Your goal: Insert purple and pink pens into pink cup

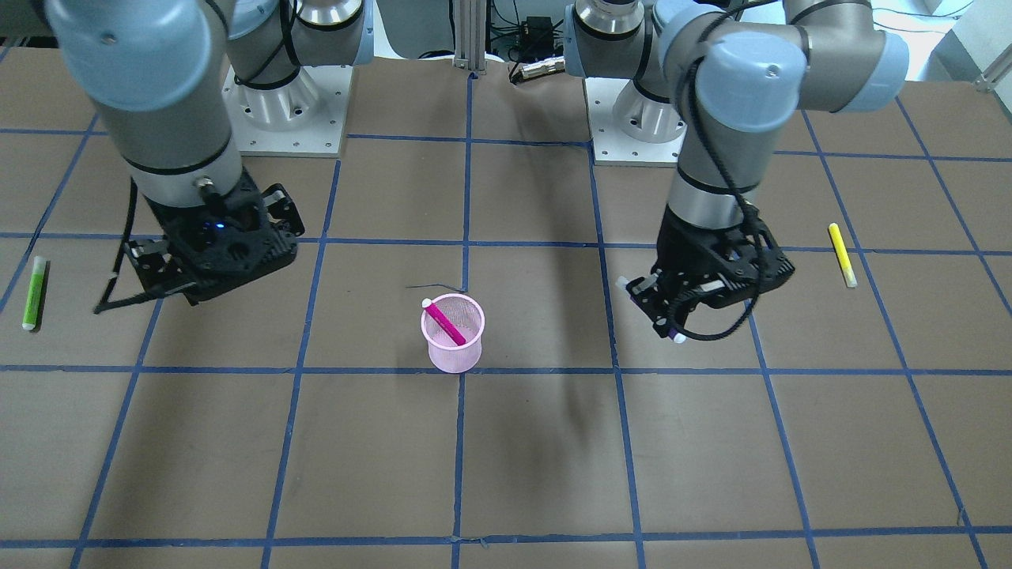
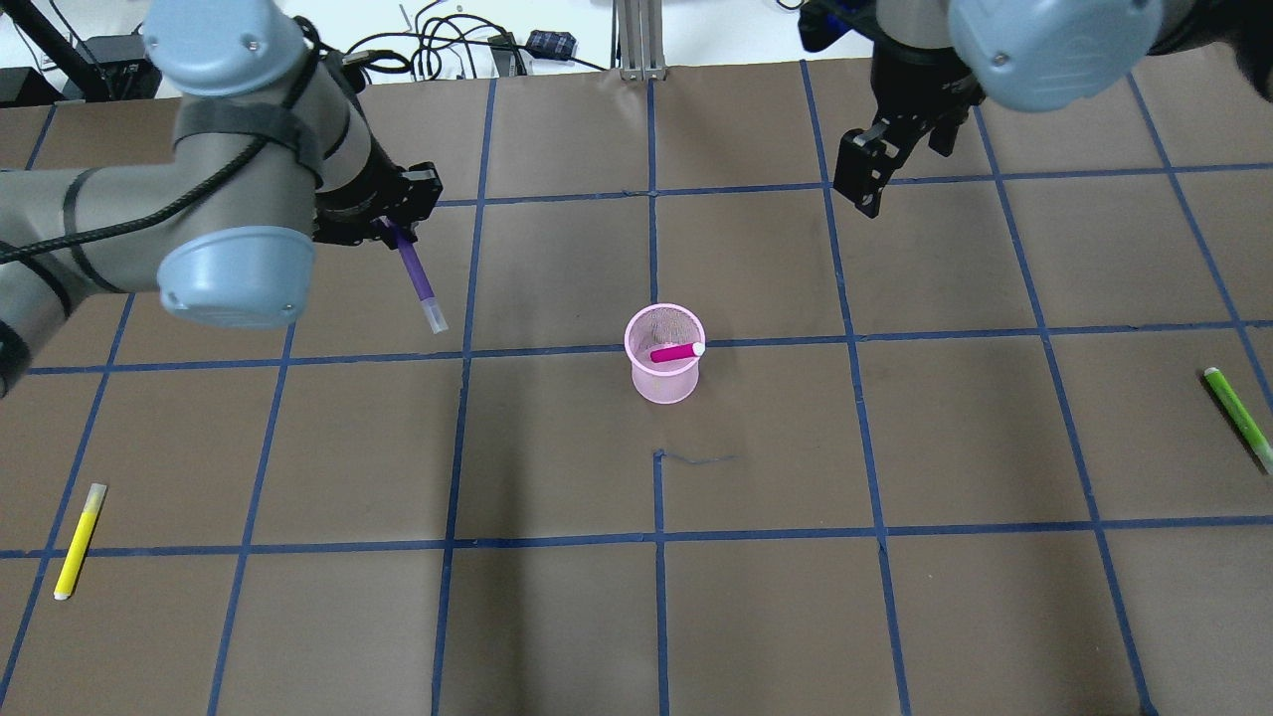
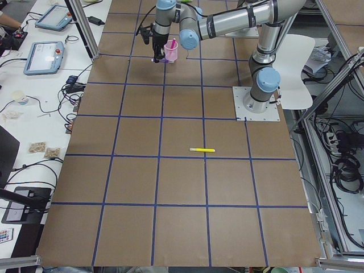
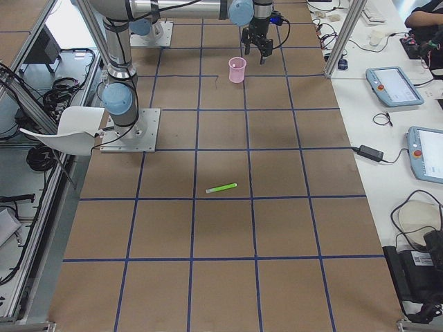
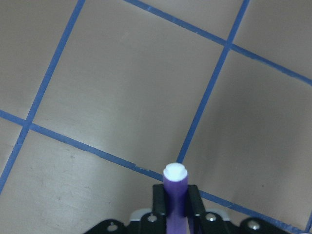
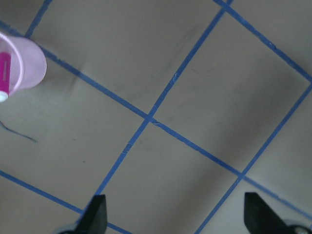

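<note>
Pink cup [image 2: 664, 386] upright on desk [image 2: 557, 617]; pink pen [image 2: 674, 352] inside, leaning on rim. Left jaws clamped on purple pen [image 2: 418, 278], held above desk, well to cup's left. Right jaws wide apart, empty, well to cup's right.

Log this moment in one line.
pink white-capped pen: inside pink mesh cup | purple white-capped pen: in left hand, short of cup | right hand: open

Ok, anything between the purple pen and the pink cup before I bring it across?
Nothing visible: only bare table between the purple pen in the left gripper and the pink cup. The pink pen inside leans across part of its mouth.
</note>
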Motion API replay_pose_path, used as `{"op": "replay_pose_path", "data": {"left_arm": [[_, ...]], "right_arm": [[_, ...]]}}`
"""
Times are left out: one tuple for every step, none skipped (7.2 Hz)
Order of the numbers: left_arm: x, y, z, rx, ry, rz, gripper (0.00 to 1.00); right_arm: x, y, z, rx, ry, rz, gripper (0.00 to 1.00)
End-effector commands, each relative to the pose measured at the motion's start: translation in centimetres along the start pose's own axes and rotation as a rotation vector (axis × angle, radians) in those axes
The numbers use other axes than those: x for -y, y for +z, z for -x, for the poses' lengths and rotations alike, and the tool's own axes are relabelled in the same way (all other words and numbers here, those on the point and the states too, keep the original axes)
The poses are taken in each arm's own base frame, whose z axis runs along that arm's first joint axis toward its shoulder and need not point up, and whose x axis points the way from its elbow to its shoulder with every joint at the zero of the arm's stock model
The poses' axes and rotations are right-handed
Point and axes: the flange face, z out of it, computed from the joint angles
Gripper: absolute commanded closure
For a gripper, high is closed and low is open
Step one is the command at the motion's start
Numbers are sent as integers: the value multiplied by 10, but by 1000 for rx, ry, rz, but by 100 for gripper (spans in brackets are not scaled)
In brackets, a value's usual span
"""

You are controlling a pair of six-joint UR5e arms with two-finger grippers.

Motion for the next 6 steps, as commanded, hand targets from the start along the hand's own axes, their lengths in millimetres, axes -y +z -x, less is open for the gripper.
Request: {"op": "replay_pose_path", "data": {"left_arm": [[-64,-39,-82,-3,8,-187,100],[-90,-49,-101,-30,-34,-236,100],[-112,-55,-119,-64,-42,-291,100],[-134,-44,-121,4,-42,-336,100],[-151,-45,-129,-35,-68,-408,100],[-162,-41,-136,-53,-67,-471,100]], "right_arm": [[-22,-5,-7,90,294,-10,0],[-33,-13,-6,92,369,-15,0],[-38,-12,-2,117,374,-16,0],[-41,-3,-1,219,393,-4,0],[-50,4,-13,248,436,-4,0],[-59,-3,-14,230,478,-11,0]]}}
